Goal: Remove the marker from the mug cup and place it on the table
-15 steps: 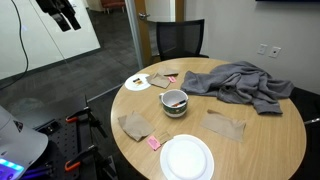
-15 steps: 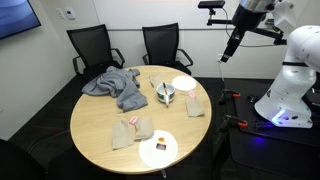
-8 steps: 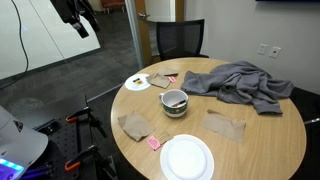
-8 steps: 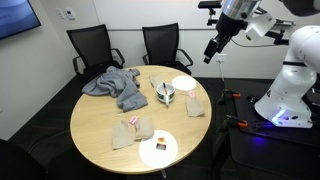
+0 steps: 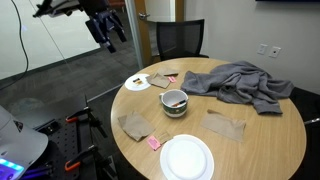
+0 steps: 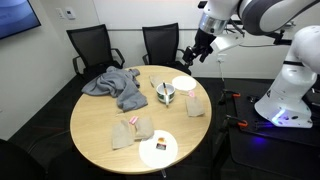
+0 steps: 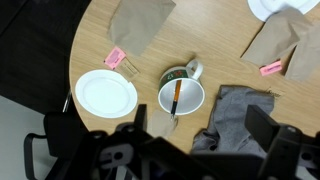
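The pale mug cup [image 7: 181, 96] stands on the round wooden table [image 7: 215, 40], and it shows in both exterior views [image 5: 175, 101] [image 6: 166, 93]. The thin marker [image 7: 177, 95] leans inside it; in the wrist view it is a dark, orange-toned stick. My gripper [image 7: 200, 122] is open and empty. It hangs high in the air beyond the table's edge in both exterior views [image 5: 108, 30] [image 6: 190, 55], well apart from the cup.
A grey cloth [image 5: 240, 85] lies crumpled beside the cup. A large white plate [image 5: 187, 158] and a smaller one [image 5: 137, 83] sit on the table, with brown paper napkins [image 5: 133, 124] and two pink scraps [image 5: 154, 143]. Black chairs [image 6: 162, 45] stand at the far side.
The arm has swung in toward the table and come lower. The cup, marker and everything else on the table have stayed put.
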`<state>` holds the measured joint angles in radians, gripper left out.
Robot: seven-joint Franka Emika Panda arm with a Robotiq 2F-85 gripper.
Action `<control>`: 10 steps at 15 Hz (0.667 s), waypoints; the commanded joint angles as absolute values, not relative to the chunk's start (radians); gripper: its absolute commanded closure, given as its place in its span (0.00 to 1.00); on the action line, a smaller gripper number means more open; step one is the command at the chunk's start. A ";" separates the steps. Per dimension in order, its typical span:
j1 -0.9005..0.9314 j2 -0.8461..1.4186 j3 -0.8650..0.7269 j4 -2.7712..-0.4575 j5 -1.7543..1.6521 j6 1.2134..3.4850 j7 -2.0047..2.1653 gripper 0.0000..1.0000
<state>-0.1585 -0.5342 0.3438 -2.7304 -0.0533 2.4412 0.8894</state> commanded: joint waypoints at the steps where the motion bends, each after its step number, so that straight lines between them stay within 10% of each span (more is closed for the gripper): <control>1: -0.197 -0.384 0.331 -2.665 -0.126 2.528 0.973 0.00; 10: -0.199 -0.069 0.218 -2.511 -0.377 2.641 1.109 0.00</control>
<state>-0.2183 -0.1873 0.2680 -2.5785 -0.3109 2.5954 1.0661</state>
